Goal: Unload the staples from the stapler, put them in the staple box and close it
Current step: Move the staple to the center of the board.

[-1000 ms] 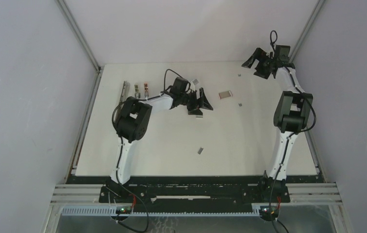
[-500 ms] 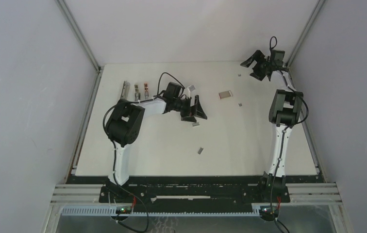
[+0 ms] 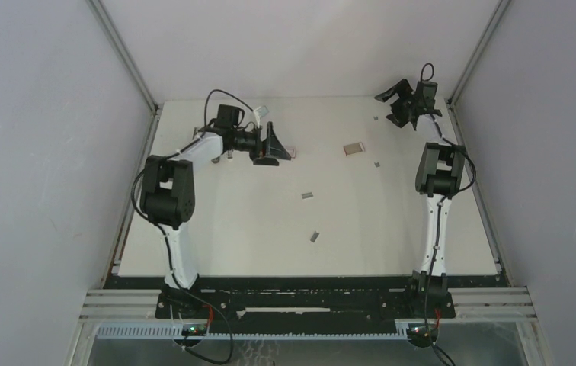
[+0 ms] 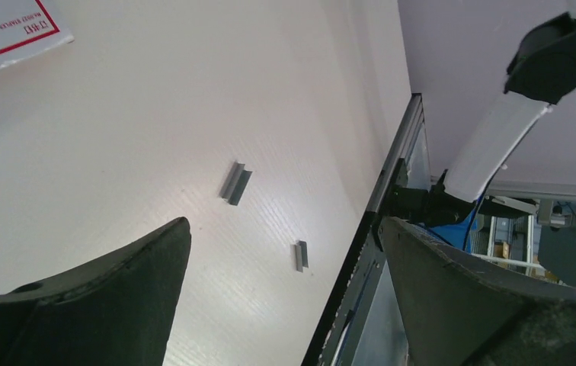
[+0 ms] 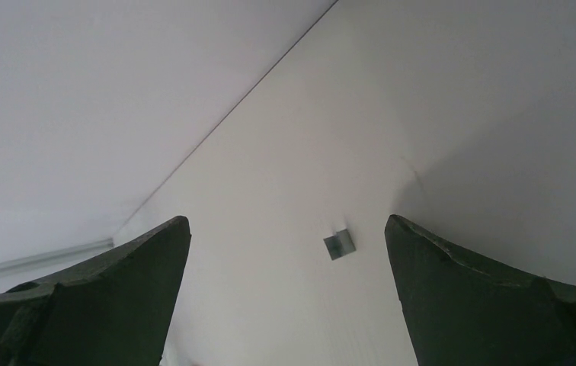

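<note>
The stapler lies at the back left and is hidden behind my left arm in the top view. My left gripper (image 3: 277, 145) is open and empty above the table; it shows open in the left wrist view (image 4: 283, 221) too. Two short grey staple strips (image 4: 235, 183) (image 4: 301, 255) lie on the table beyond it, at mid-table in the top view (image 3: 307, 195) (image 3: 315, 236). My right gripper (image 3: 388, 109) is open and empty at the back right corner. A small staple piece (image 5: 338, 244) lies between its fingers, and it shows in the top view (image 3: 375, 118).
A flat red-and-white box (image 3: 354, 148) lies at the back middle. Another red-and-white box (image 4: 3, 30) lies just by the left gripper (image 3: 292, 152). One more staple bit (image 3: 377, 163) lies right of centre. The walls close in behind and beside the right gripper.
My left arm has swung from the table's middle toward the back left, uncovering a staple strip. The right gripper has come down toward the table and moved a little left.
</note>
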Motion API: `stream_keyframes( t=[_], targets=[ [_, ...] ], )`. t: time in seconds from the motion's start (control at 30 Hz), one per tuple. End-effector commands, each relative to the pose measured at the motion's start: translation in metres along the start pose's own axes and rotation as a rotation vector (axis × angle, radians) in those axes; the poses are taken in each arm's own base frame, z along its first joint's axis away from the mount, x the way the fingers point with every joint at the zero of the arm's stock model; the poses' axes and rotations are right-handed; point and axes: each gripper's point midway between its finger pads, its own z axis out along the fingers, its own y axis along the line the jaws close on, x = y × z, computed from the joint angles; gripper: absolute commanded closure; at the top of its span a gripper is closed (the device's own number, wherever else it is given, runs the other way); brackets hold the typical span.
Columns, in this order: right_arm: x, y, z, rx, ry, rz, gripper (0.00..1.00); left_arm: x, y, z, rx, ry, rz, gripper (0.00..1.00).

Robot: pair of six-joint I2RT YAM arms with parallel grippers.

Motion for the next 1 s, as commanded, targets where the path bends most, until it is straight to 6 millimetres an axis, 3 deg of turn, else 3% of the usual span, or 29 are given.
stream_keyframes(
  t=[0.0,0.2,0.43,0.67,0.97],
  targets=[
    [-0.001,0.028,0.011,-0.063,-0.042,0.085,0.0,-0.014,-0.047,-0.039,0.099,-0.013,0.128,0.0],
    [0.018,0.028,0.025,-0.047,-0.025,0.183,0.0,-0.015,-0.057,-0.061,0.128,-0.024,0.143,0.0],
    [0.026,0.032,0.032,-0.033,-0.026,0.12,0.0,-0.015,-0.064,-0.074,0.124,-0.041,0.171,0.0],
    [0.069,0.031,0.034,-0.083,0.127,0.174,0.0,-0.018,-0.071,-0.079,0.123,-0.054,0.189,0.0],
    [0.127,0.048,0.023,-0.121,0.319,0.194,0.0,-0.019,-0.07,-0.085,0.129,-0.067,0.174,0.0]
  ],
)
